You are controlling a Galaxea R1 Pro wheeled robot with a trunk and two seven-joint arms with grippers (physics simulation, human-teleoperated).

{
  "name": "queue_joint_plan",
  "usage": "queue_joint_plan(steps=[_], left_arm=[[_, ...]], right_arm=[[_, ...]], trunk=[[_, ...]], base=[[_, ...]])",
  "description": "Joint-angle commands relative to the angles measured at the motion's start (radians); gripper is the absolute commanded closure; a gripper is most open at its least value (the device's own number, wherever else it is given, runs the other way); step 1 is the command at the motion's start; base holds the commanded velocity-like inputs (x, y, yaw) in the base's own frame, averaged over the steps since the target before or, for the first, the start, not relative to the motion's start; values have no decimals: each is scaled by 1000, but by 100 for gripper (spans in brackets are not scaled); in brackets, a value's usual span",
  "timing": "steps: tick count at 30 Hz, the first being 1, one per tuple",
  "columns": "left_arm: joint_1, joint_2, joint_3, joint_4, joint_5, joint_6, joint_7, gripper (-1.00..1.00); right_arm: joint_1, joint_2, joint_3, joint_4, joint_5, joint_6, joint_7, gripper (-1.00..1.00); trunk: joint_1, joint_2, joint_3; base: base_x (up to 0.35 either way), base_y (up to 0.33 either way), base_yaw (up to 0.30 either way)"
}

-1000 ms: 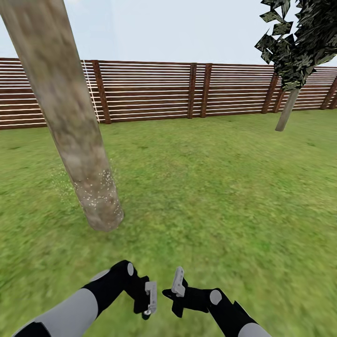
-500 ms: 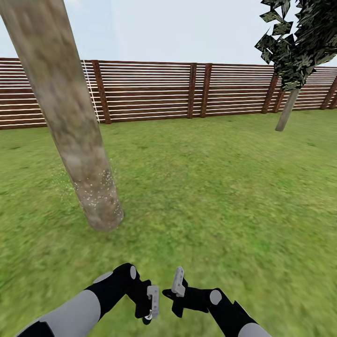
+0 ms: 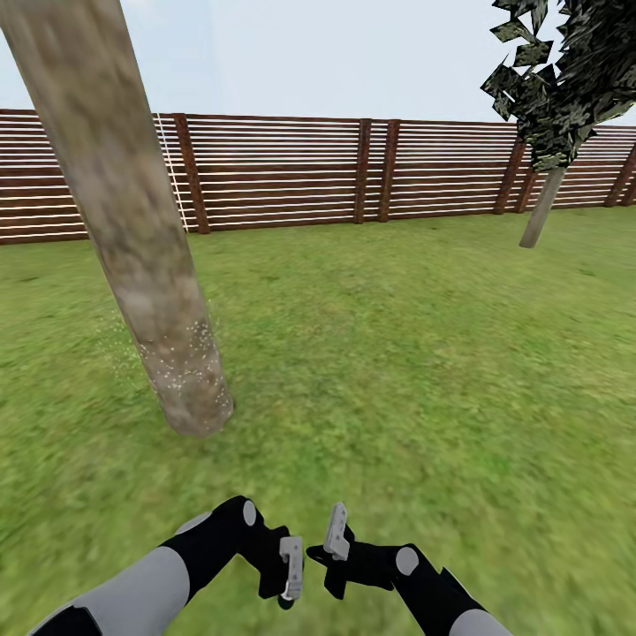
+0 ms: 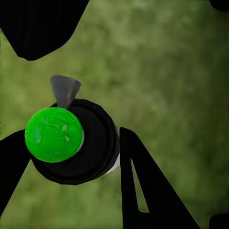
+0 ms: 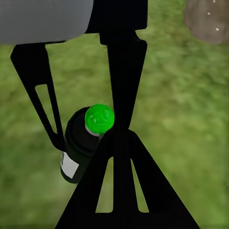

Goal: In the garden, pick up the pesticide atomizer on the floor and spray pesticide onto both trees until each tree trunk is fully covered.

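The pesticide atomizer (image 4: pixel 95 148) is a black bottle with a round green cap (image 4: pixel 53 134) and a grey nozzle. My left gripper (image 4: pixel 71 138) is shut on it, one finger on each side of the body. The right wrist view shows the same bottle (image 5: pixel 78 143) between those fingers above the grass floor. In the head view my left gripper (image 3: pixel 290 583) hangs low at the bottom centre, with my right gripper (image 3: pixel 334 530) shut and empty just beside it. One tree trunk (image 3: pixel 132 238) rises thick and mottled ahead at the left, with white specks near its base. A second tree (image 3: pixel 541 210) stands far right.
A brown slatted fence (image 3: pixel 353 168) closes the lawn at the back. Open grass (image 3: pixel 415 353) stretches between the two trees. The speckled trunk base (image 5: pixel 207 19) is in the right wrist view, a short way beyond the grippers.
My left gripper with the atomizer has shifted slightly down and toward the right gripper. The right arm, the trees and the camera have stayed put.
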Motion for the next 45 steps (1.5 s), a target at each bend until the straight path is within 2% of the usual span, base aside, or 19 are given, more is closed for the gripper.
queue_joint_plan(steps=[1,5,14,19,25,29,32,34,36,40,44,45], left_arm=[[0,0,1,0,4,0,0,100],[0,0,1,0,37,0,1,100],[0,0,3,-1,43,-2,2,100],[0,2,3,0,67,-4,2,100],[0,2,3,0,69,-4,2,100],[0,12,3,1,68,-1,44,100],[-1,49,2,27,65,6,52,100],[-3,88,1,50,64,7,52,100],[-3,138,0,58,63,6,53,100],[-3,284,1,78,64,0,54,100],[-3,363,3,146,67,-3,81,100],[-3,377,4,149,69,-3,84,100]], right_arm=[[0,0,0,0,0,0,0,100],[0,0,0,0,0,0,0,100],[0,0,0,0,0,0,0,100],[0,0,0,0,0,0,0,100],[0,0,-1,0,0,0,0,100],[0,0,-1,0,0,-1,0,100],[0,0,-1,0,0,-1,0,100],[0,0,-1,0,0,-2,0,100],[0,0,-1,0,0,-2,0,100],[0,-1,-2,1,0,-2,0,100],[0,-3,-4,2,0,-2,0,100],[0,-4,-4,2,0,-2,0,-100]], trunk=[[0,0,0],[0,0,0],[0,0,0],[0,0,0],[0,0,0],[0,0,0],[0,0,0],[0,0,0],[0,0,0],[0,0,0],[0,0,0],[0,0,0]], base=[[0,0,0],[0,0,0],[0,0,0],[0,0,0],[0,0,0],[0,0,0],[0,0,0],[0,0,0],[0,0,0],[0,0,0],[0,0,0],[0,0,0]])
